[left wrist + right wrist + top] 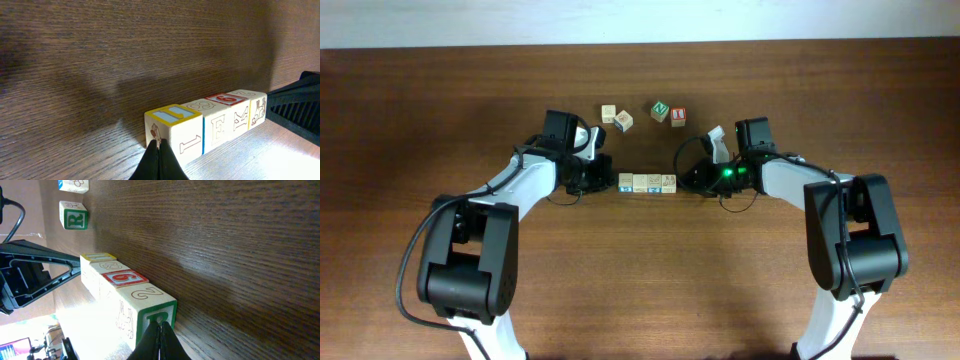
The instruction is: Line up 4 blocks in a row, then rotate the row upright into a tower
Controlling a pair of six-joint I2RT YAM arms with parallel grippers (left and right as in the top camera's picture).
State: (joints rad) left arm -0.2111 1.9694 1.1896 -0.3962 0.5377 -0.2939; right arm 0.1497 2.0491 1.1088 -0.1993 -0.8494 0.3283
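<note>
Several light-wood alphabet blocks (647,183) lie in a straight row at the table's middle. My left gripper (611,183) is shut, its tip against the row's left end. My right gripper (684,181) is shut against the right end. In the left wrist view the shut left gripper (160,144) touches the end face of the yellow-topped block (176,125), with the red-framed block (222,98) further along. In the right wrist view the shut right gripper (161,325) rests on the green "B" face of the nearest block (145,300).
Loose cubes lie behind the row: two pale ones (616,117), a green one (660,110) and a red one (678,118). In the right wrist view a green-lettered cube (74,215) lies beyond the left gripper (40,275). The black right gripper (300,107) shows past the row.
</note>
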